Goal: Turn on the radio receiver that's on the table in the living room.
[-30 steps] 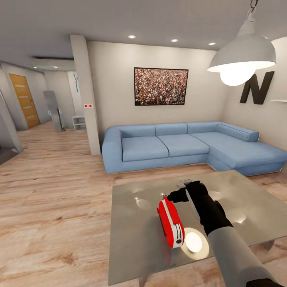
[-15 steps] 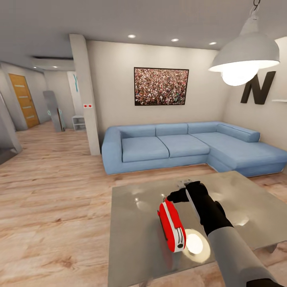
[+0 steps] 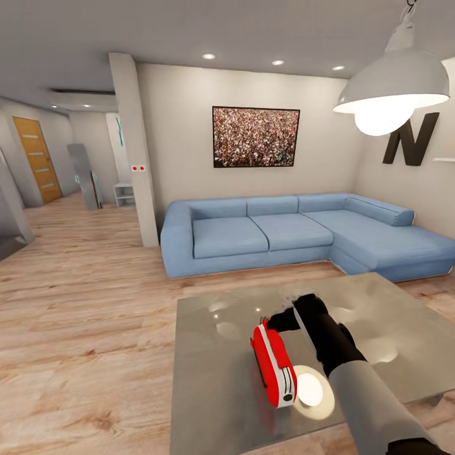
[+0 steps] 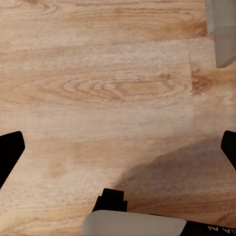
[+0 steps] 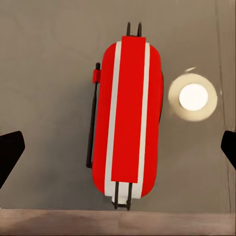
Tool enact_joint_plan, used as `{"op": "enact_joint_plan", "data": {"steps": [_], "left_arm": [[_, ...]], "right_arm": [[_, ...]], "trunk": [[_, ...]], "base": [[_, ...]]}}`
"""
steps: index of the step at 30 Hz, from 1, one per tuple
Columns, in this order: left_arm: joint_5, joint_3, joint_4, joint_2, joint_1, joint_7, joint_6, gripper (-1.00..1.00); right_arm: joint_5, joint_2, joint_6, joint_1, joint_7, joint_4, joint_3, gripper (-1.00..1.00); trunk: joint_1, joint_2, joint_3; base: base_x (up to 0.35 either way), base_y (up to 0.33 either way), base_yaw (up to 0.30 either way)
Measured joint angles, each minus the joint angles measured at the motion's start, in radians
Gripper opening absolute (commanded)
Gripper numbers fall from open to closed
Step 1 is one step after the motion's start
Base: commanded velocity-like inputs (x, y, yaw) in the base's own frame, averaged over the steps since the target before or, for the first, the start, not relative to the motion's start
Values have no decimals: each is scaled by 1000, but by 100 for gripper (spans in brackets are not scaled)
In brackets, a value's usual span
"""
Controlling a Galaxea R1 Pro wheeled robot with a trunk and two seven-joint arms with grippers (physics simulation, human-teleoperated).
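Right arm hovering over the radio receiver, going for the switch

The radio receiver (image 3: 273,364) is standing upright on the desk (image 3: 208,379), toward its near edge and roughly mid-width, next to a bright lamp reflection. The right gripper (image 5: 118,147) is hanging directly above it, fingers (image 5: 10,152) spread wide, gripping nothing. The left gripper (image 4: 118,152) is also spread wide, pointing at the wood floor (image 4: 98,88). I'd say the trick is coming down slow and centered so a fingertip is pressing the control rather than shoving the body; it's thin and upright, so a sideways nudge is probably tipping it over.
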Motion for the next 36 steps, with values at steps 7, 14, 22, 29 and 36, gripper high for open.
{"op": "enact_joint_plan", "data": {"steps": [7, 14, 22, 29, 36], "left_arm": [[-2, 4, 0, 1, 0, 0, -34, 100], [-2, 4, 0, 2, 0, 0, -36, 100], [-2, 4, 0, 1, 0, 0, -35, 100], [-1, -1, 0, -2, 0, -2, -32, 100], [5, 1, 0, -11, 0, -8, -33, 100]], "right_arm": [[0, 0, -4, 0, -1, 35, -1, 100], [0, 0, -5, 0, -1, 37, -2, 100], [1, -1, -6, 0, -1, 37, -3, 100], [1, -1, -6, 0, -1, 37, -2, 100], [0, -1, -6, 0, -1, 37, -2, 100]], "trunk": [[0, 0, 0], [0, 0, 0], [0, 0, 0], [0, 0, 0], [8, -14, -6]], "base": [[141, 0, 0], [56, 0, 0], [1, 0, 0], [0, 0, 0], [0, 0, 0]]}}
